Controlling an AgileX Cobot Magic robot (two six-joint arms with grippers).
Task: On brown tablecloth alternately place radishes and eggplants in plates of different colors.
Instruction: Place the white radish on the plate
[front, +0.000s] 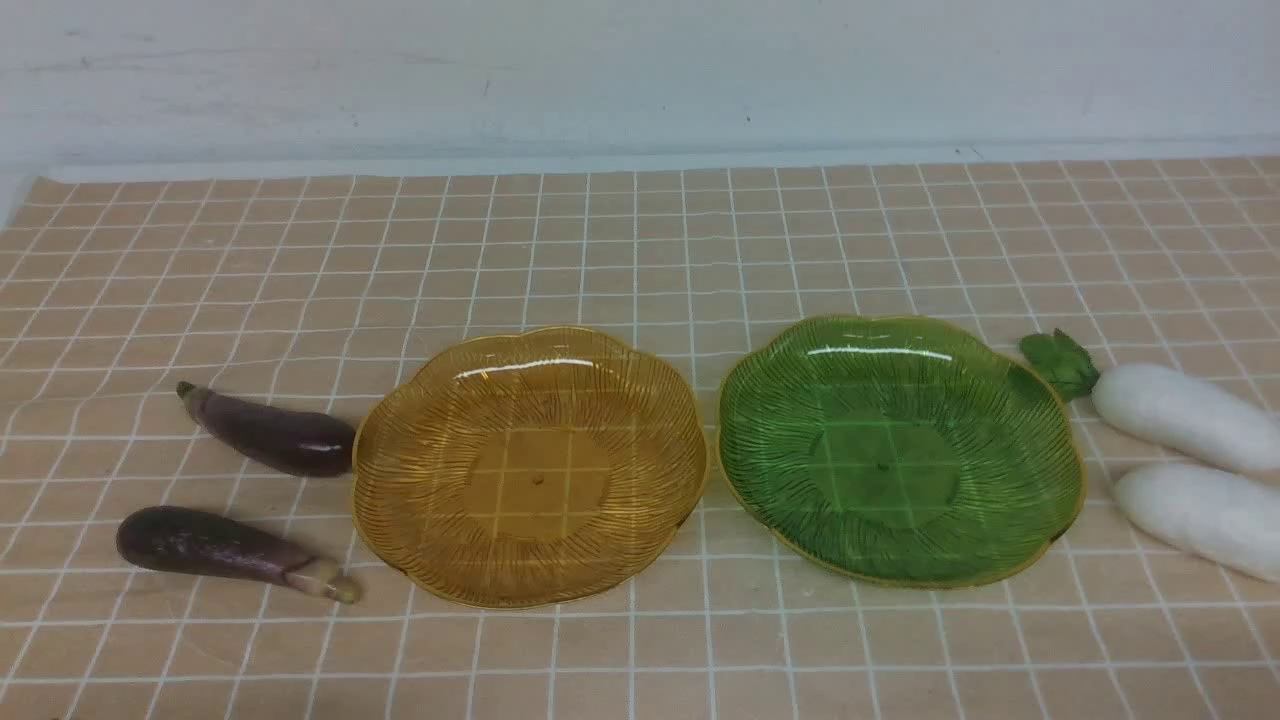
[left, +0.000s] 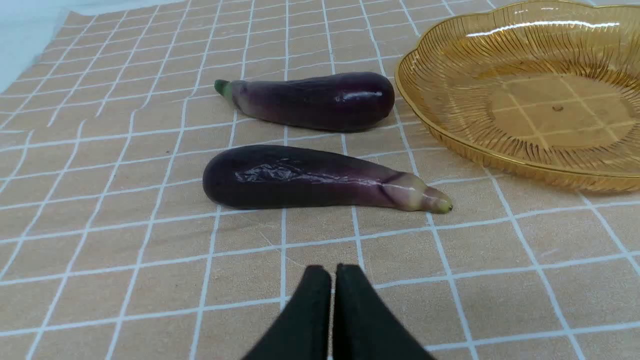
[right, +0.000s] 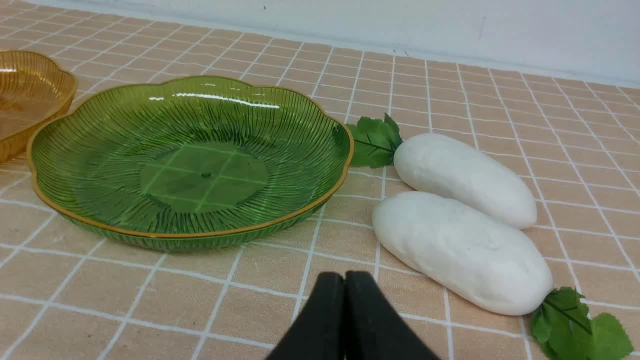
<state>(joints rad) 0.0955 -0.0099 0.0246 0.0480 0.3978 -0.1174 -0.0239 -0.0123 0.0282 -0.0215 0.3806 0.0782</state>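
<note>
The two white radishes (front: 1185, 415) are cut off at the front view's right edge, and one's leafy top lies partly behind the green plate (front: 900, 470). That plate, right of centre, and the amber plate (front: 535, 470), left of centre, are both empty; two eggplants (front: 280, 435) lie at the left. Left claw (left: 334, 272) and right claw (right: 345, 277) are pressed together, holding nothing.

The left claw (left: 333, 275) has two black fingers of matching shape, side by side. Each is narrow and blunt at the tip, and widens toward the base of the claw. The right claw (right: 345, 281) looks much the same: a pair of black fingers, slim at the tip and broader toward the wrist. The surfaces look dull and plain, with edges softly blurred. Behind the claws, the rest of both arms is out of view.
</note>
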